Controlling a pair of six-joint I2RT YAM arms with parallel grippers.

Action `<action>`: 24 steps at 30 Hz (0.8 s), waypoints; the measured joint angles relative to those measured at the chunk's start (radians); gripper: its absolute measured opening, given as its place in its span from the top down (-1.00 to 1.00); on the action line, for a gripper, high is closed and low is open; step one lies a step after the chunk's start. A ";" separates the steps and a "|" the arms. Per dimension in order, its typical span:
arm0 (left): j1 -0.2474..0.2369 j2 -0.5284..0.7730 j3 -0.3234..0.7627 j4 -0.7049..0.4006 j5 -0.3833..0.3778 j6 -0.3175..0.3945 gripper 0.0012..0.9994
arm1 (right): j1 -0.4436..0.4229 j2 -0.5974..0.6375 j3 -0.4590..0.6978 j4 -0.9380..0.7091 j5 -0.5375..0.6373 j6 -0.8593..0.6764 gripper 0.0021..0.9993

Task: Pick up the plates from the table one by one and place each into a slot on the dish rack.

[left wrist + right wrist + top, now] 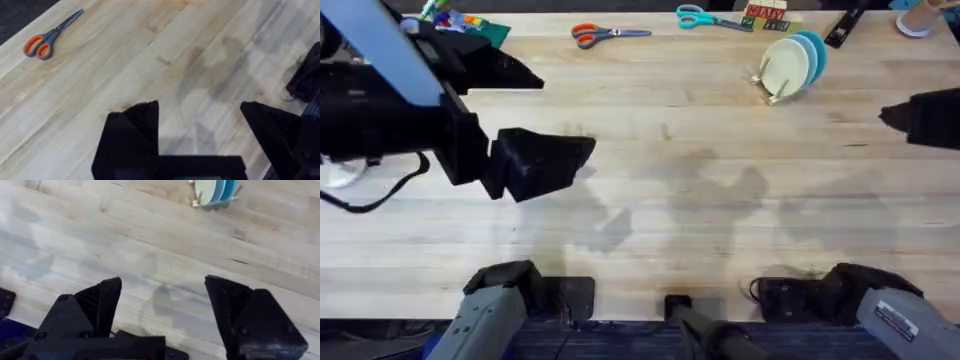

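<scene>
The dish rack (775,88) stands at the far right of the table (670,210). A pale cream-yellow plate (784,66) and a teal-blue plate (813,52) stand upright in its slots. My right wrist view shows the same rack (212,201) far off, holding the cream plate (205,187) and the blue plate (225,188). My left gripper (199,107) hovers open over bare wood at the left, nothing between its fingers. My right gripper (164,280) is open too, empty, over bare planks at the right side.
Orange-handled scissors (595,35) and teal-handled scissors (705,17) lie along the far edge, the orange pair also in the left wrist view (47,37). Coloured clutter (460,25) sits at the far left, a printed box (765,15) behind the rack.
</scene>
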 joint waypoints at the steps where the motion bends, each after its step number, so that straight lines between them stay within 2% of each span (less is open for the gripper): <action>1: 0.000 0.000 0.000 0.000 0.000 0.000 -0.99 | 0.000 0.000 0.000 -0.001 0.000 0.000 -0.99; 24: 0.000 0.000 0.000 0.000 0.000 0.000 -0.99 | 0.000 0.000 0.000 -0.016 0.000 0.001 -0.99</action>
